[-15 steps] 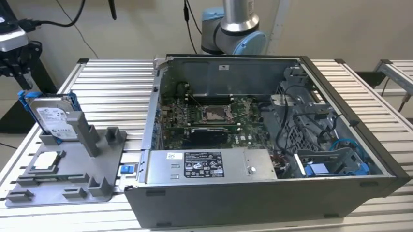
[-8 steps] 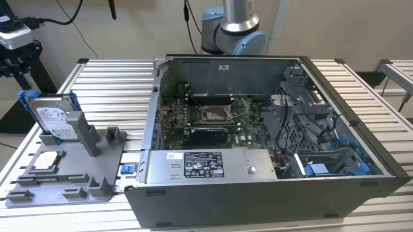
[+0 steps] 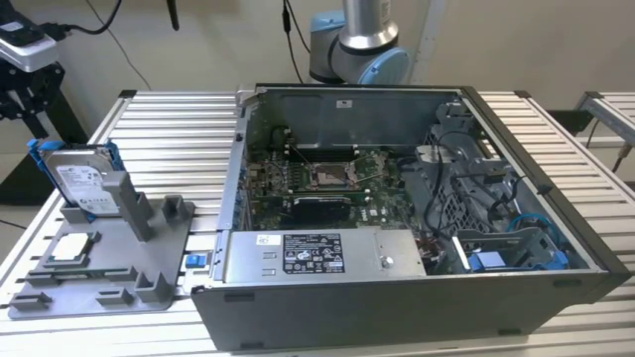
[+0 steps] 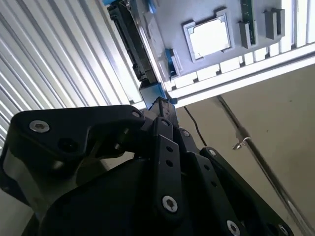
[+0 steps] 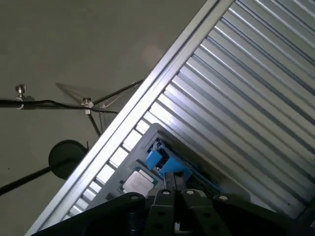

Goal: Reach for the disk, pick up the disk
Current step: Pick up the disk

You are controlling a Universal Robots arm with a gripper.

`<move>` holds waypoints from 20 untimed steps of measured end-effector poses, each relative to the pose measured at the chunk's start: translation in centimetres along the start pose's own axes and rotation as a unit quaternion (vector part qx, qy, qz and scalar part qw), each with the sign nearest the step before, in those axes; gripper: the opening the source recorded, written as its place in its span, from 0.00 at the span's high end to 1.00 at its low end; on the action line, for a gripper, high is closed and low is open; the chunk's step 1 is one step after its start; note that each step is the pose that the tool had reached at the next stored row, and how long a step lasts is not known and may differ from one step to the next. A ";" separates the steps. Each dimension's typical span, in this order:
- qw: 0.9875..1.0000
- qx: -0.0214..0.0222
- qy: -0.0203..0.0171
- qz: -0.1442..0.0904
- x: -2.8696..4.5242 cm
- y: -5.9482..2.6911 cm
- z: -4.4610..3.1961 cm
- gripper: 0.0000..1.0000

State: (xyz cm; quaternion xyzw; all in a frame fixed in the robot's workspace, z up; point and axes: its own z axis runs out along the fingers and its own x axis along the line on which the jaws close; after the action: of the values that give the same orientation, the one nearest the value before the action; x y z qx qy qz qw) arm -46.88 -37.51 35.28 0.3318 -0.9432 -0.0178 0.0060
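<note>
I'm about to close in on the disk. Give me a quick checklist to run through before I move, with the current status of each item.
1. The disk stands upright in the grey holder: ok.
2. The claw points toward the disk's blue rail in the second wrist view: ok.
3. The claw touches the disk: cannot tell.
4. The disk is lifted out of the holder: not ok, it sits in its slot.
5. The chip lies flat in the holder, apart from the disk: ok.
</note>
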 end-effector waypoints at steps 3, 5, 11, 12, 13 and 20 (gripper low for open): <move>1.000 0.000 0.001 -0.026 0.00 0.00 0.00 1.00; 0.999 0.000 0.002 -0.042 0.01 0.00 0.00 1.00; 0.996 0.000 0.003 -0.092 0.01 0.01 0.00 1.00; 0.995 0.000 0.004 -0.100 0.02 0.01 0.00 1.00; 0.994 0.000 0.004 -0.109 0.02 0.01 0.00 1.00; 0.986 0.000 0.006 -0.168 0.02 0.02 0.00 1.00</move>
State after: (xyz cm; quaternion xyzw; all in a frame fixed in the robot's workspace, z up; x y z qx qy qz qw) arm -46.91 -37.51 35.28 0.4858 -0.8739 -0.0163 0.0084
